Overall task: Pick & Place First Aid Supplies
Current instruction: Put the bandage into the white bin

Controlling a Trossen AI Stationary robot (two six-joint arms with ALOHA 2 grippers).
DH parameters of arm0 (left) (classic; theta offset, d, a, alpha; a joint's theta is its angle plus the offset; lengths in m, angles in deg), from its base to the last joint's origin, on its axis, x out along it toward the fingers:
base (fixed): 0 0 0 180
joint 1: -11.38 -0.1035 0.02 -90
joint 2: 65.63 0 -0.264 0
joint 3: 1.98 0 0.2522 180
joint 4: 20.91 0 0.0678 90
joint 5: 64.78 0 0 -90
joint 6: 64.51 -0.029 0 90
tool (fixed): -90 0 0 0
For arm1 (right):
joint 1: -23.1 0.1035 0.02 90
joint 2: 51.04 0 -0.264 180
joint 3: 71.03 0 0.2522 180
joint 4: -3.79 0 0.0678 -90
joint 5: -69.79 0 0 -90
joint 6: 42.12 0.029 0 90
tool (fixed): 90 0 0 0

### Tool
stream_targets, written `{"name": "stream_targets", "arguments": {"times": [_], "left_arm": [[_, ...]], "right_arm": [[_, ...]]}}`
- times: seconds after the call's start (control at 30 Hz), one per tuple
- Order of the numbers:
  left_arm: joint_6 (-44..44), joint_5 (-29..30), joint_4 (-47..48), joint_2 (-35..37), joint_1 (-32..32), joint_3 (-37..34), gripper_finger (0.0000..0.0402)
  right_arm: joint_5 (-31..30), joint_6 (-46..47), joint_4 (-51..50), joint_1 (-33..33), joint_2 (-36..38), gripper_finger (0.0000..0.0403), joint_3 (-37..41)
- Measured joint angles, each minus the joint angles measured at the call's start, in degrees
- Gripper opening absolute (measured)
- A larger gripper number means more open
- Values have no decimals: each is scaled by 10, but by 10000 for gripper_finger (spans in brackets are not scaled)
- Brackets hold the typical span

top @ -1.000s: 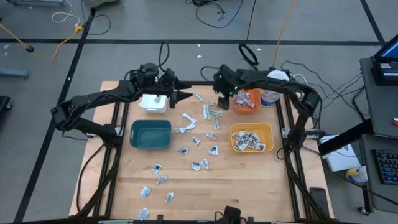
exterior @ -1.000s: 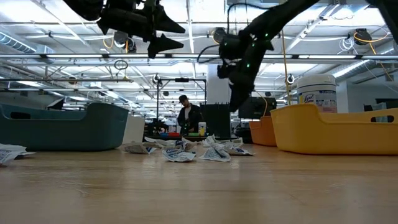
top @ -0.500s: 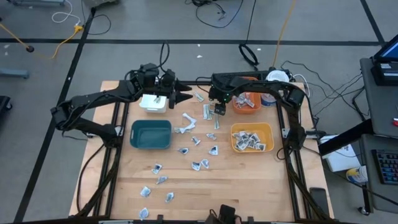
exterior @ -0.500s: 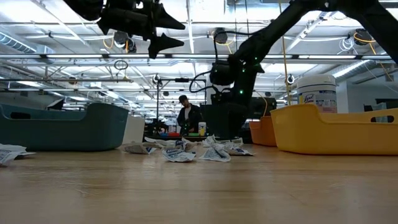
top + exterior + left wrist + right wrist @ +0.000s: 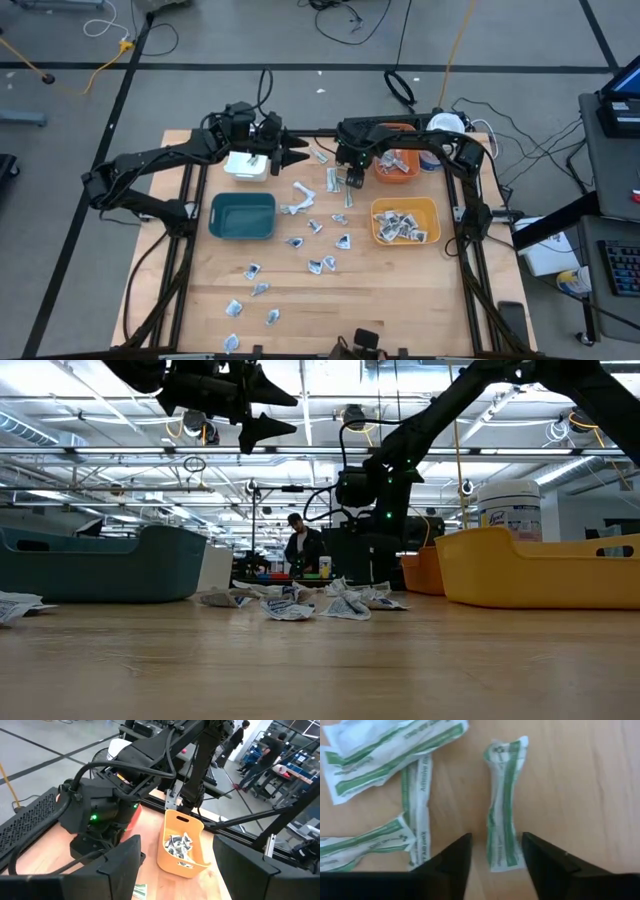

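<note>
Our right gripper (image 5: 492,857) straddles one wrapped strip (image 5: 503,805) lying flat on the desk (image 5: 580,780), jaws apart; a slip could nudge the neighbouring strips (image 5: 417,815). Our left gripper (image 5: 296,156) waits open by the white bin (image 5: 247,167).

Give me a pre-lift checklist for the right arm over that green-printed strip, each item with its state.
1. Right gripper is down at the table over the wrapped strip: ok.
2. Strip lies between the fingers, one on each side: ok.
3. Fingers have closed onto the strip: not ok; a gap shows on both sides.
4. Neighbouring strips are outside the fingers: ok, they lie apart to one side.
5. Left gripper is out of the way: ok, raised near the white bin, fingers open.
6. Orange bin has room for the strip: ok.
</note>
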Motion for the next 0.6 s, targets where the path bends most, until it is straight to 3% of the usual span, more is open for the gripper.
{"name": "stream_targets", "arguments": {"times": [0.23,0.47,0.6], "left_arm": [[0,0,0,0,0,0,255],[-6,0,0,0,-3,0,255],[-6,1,-1,0,-5,0,255]], "right_arm": [[6,0,-4,0,-1,13,0],[30,44,1,-2,43,2,2],[105,48,18,2,100,1,2]]}}
